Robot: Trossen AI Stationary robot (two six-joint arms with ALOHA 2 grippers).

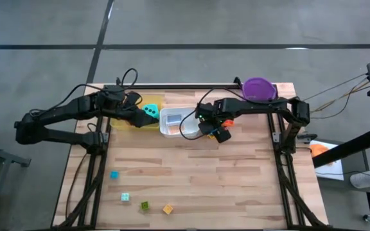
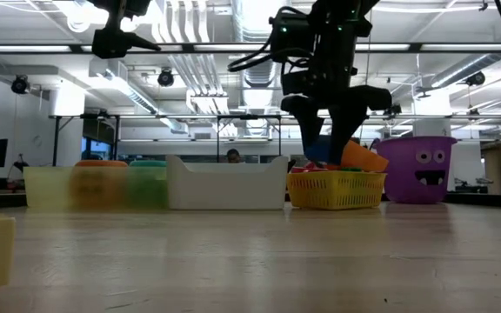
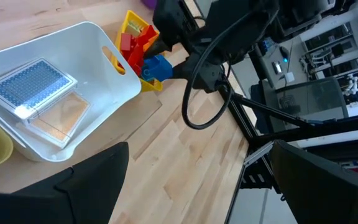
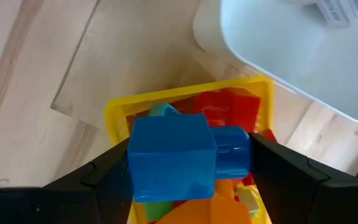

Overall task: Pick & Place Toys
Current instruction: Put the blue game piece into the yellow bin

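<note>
My right gripper point(image 4: 191, 165) points down over a small yellow basket point(image 1: 205, 133) of red and orange blocks and is shut on a blue block point(image 4: 171, 155). To the basket's left, a white tray point(image 1: 175, 122) holds flat cards point(image 3: 33, 87). A teal die point(image 1: 149, 110) lies in a yellow tray point(image 1: 133, 123) left of the white tray. My left gripper point(image 3: 201, 158) hangs open and empty above that yellow tray. Several small blocks, one of them blue point(image 1: 114, 174) and another orange point(image 1: 167, 209), lie near the table's front edge. My right gripper pinches the blue block between its two fingers, one on a flat side point(image 4: 132, 165), the other on the short round stub point(image 4: 235, 152) at the opposite end. The fingers come from above, pointing down. The block sits level over the basket's pile; whether it touches the pile, I cannot tell.
A purple bucket point(image 1: 259, 88) with a face stands at the far right corner, behind the basket. The trays and the basket stand in a row along the table's far side. Bare wood lies between that row and the loose blocks at the front left.
</note>
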